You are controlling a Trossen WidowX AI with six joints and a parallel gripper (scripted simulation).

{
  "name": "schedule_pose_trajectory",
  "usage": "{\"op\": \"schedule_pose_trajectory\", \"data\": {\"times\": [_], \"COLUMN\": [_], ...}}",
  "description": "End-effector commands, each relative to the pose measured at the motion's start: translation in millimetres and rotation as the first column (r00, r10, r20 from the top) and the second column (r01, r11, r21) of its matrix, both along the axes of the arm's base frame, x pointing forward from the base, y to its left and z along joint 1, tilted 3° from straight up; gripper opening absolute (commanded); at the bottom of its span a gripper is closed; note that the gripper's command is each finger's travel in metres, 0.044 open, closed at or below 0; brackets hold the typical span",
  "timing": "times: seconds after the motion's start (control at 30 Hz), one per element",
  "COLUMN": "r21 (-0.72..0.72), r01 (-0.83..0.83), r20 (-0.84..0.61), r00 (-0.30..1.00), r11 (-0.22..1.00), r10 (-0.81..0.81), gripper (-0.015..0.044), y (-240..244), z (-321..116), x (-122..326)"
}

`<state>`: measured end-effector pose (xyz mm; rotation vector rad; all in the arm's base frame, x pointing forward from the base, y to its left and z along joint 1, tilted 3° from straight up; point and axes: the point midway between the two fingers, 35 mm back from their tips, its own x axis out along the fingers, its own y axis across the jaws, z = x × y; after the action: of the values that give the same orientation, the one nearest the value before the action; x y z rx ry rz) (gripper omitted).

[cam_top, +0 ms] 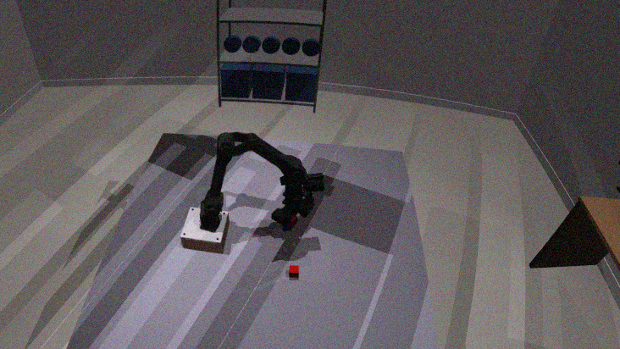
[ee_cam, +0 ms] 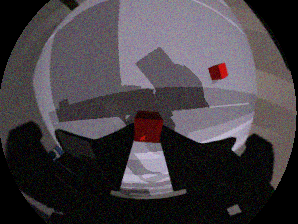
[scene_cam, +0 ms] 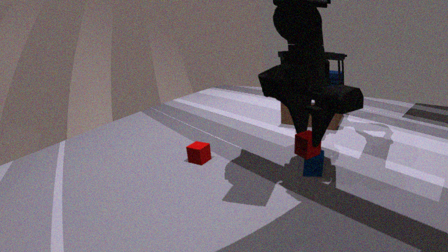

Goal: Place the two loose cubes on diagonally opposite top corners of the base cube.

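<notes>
The blue base cube (cam_top: 286, 226) (scene_cam: 313, 164) stands on the floor under the gripper. It is hidden in the wrist view. My gripper (cam_top: 292, 218) (scene_cam: 308, 139) (ee_cam: 147, 126) is shut on a red cube (cam_top: 294, 222) (scene_cam: 302, 147) (ee_cam: 148, 127). The held cube is over the blue cube's top, shifted to the left in the exterior view and covering part of the blue cube. Whether the two touch cannot be told. The other red cube (cam_top: 293, 271) (scene_cam: 198, 153) (ee_cam: 218, 71) lies flat on the floor, apart from both.
The arm's mounting block (cam_top: 202, 245) (scene_cam: 286, 115) stands behind the blue cube as seen in the exterior view. A shelf rack (cam_top: 268, 60) with blue bins is far back. A brown table (cam_top: 600, 216) is at the far right of the top view.
</notes>
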<state>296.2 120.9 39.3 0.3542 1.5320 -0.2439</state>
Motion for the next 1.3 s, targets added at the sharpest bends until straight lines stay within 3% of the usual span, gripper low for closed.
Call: {"op": "schedule_pose_trajectory", "data": {"times": [0.0,0.77,0.9,1.27], "r21": [-0.002,-0.002,-0.002,-0.001], "r01": [0.005,-0.001,-0.001,0.000], "r20": [-0.004,-0.003,-0.003,-0.003], "r00": [1.000,1.000,1.000,1.000], "r11": [1.000,1.000,1.000,1.000], "r10": [-0.005,0.001,0.001,0.000], "gripper": [0.0105,0.0105,0.0205,0.0205], "y": [-0.4,-0.3,-0.3,-0.8], "z": [-4.0,-5.5,-5.5,6.7], "x": [-1.5,-1.5,-1.5,-1.6]}}
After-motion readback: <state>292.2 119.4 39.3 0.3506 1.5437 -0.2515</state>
